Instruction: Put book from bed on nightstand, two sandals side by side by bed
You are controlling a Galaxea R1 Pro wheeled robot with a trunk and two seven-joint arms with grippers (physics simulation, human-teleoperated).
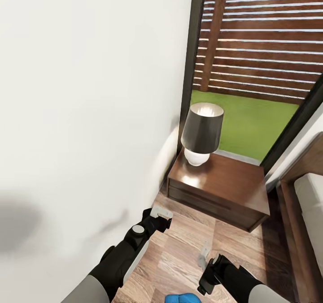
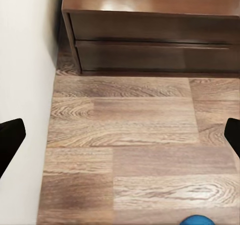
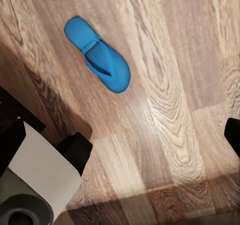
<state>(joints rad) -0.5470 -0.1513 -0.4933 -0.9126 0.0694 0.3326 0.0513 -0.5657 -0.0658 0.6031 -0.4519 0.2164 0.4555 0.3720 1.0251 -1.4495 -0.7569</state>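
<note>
White wall (image 1: 80,92) fills the 9 o'clock half of the head view; a glass door with dark frame at 1 o'clock looks onto green lawn and a slatted wooden fence.

Wood plank floor (image 1: 179,258) runs from centre to 6 o'clock.

Bed (image 1: 309,204): edge only, at 3–4 o'clock, dark brown frame with light mattress. Book not visible on the part shown.

Nightstand (image 1: 220,184): dark glossy wood, in the corner between wall and bed, just right of centre. Its tabletop carries a lamp (image 1: 202,132) with black shade and white base, standing at the back left corner. Left wrist view shows the nightstand's drawer front (image 2: 150,45) beyond bare floor.

Left hand (image 1: 160,213): at 6–7 o'clock, low over the floor in front of the nightstand; fingers apart, holding nothing.

Right hand (image 1: 207,260): at 5–6 o'clock, over the floor; fingers apart, empty.

Sandal (image 3: 97,55): one blue flip-flop flat on the floor, sole down, in right wrist view. A blue patch, the sandal (image 1: 181,298), shows at 6 o'clock in head view.
</note>
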